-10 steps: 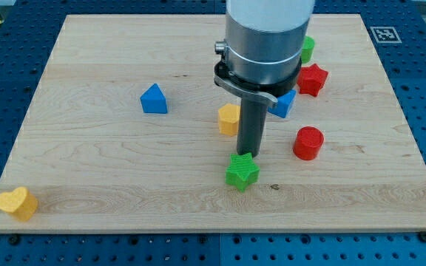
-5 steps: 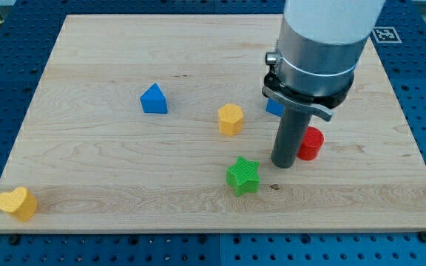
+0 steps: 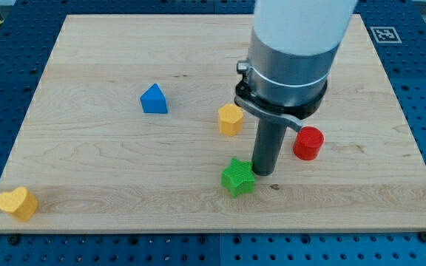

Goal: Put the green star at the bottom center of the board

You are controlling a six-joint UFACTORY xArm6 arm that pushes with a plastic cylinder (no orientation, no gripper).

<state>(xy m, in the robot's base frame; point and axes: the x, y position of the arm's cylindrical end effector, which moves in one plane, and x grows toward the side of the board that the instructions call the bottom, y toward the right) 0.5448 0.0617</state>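
Observation:
The green star lies on the wooden board, a little right of centre and near the view's bottom edge. My tip rests on the board at the star's right side, touching or nearly touching it. The rod rises from there into the large grey arm body, which hides part of the board's upper right.
A yellow hexagonal block sits just above the star. A red cylinder is to the right of the rod. A blue triangular block is at the left of centre. A yellow heart lies at the bottom left corner.
My tip went from above the star to the right near the red cylinder, then came back left against the star's right side. The star has shifted slightly left.

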